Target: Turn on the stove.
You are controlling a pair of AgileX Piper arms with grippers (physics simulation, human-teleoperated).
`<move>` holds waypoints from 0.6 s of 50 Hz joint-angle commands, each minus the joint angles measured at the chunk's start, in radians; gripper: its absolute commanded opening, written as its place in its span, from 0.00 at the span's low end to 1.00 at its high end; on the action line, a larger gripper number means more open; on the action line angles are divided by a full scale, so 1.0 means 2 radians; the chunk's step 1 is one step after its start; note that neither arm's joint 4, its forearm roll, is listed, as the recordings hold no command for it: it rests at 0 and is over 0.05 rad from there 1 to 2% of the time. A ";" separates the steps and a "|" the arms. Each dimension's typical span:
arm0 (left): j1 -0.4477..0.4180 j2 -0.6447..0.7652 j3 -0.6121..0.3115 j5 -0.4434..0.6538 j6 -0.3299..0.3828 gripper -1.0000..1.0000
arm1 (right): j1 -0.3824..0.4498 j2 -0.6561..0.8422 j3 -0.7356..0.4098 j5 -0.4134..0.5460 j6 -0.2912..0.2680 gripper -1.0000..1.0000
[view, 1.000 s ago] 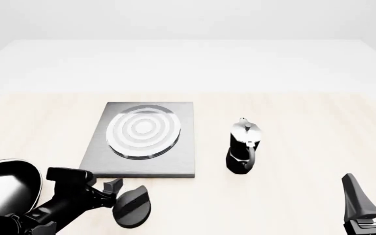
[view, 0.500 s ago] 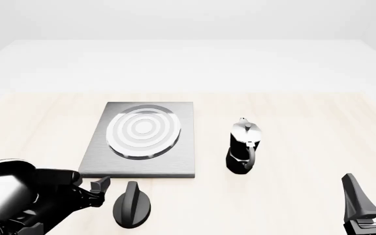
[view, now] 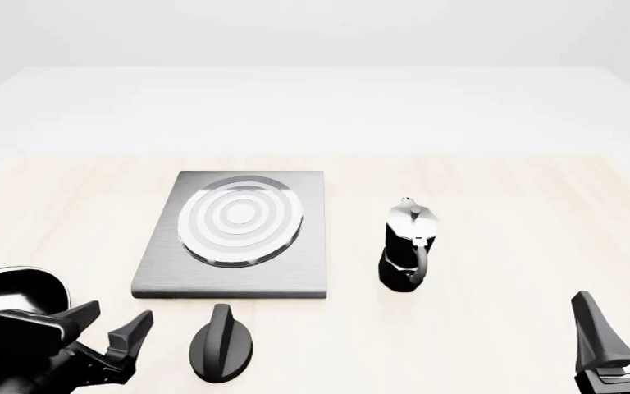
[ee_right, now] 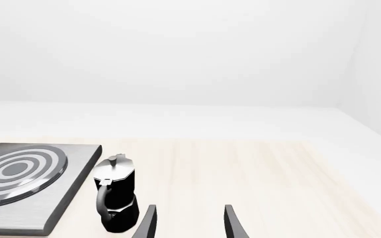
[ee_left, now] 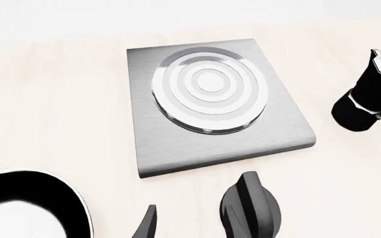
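**Left gripper open beside the stove knob, right gripper idle**

On the pale wooden tabletop (view: 512, 246), the flat square stove of brushed dark-grey metal (view: 306, 254) lies left of centre, its round burner of concentric silver rings (view: 239, 218) set toward the slab's far edge. Just off the stove's near edge, apart from the slab, sits the separate black oval knob (view: 221, 353), its raised grip ridge pointing roughly away from the arms. The left wrist view shows the same knob (ee_left: 251, 210) close to the camera, with the stove (ee_left: 286, 124) beyond it.

At the near-left corner, the left gripper (view: 105, 327) hangs just left of the knob with its two dark fingers spread apart and nothing between them; it does not touch the knob. Beneath and left of that arm lies the glossy black frying pan (view: 9, 283), partly hidden by it.

To the right of the stove, well clear of it, the small black-and-silver moka pot (view: 409, 245) stands upright, its handle facing the near side.

At the near-right corner, the right gripper (view: 623, 324) points forward over bare tabletop, fingers parted and holding nothing, well apart from the moka pot.
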 commanded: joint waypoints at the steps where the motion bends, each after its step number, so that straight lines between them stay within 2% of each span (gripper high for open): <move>1: -0.006 -0.212 0.010 0.162 0.017 1.00 | 0.001 0.000 0.000 0.000 -0.002 1.00; 3: -0.009 -0.256 0.009 0.199 0.017 1.00 | 0.001 0.000 0.000 0.000 -0.003 1.00; 6: -0.008 -0.282 0.011 0.222 0.016 1.00 | 0.001 0.000 0.000 0.000 -0.003 1.00; 11: -0.003 -0.362 0.003 0.291 0.031 1.00 | 0.002 0.000 0.000 0.000 -0.004 1.00; 30: 0.007 -0.367 0.002 0.275 0.030 1.00 | 0.004 0.000 0.000 0.001 -0.007 1.00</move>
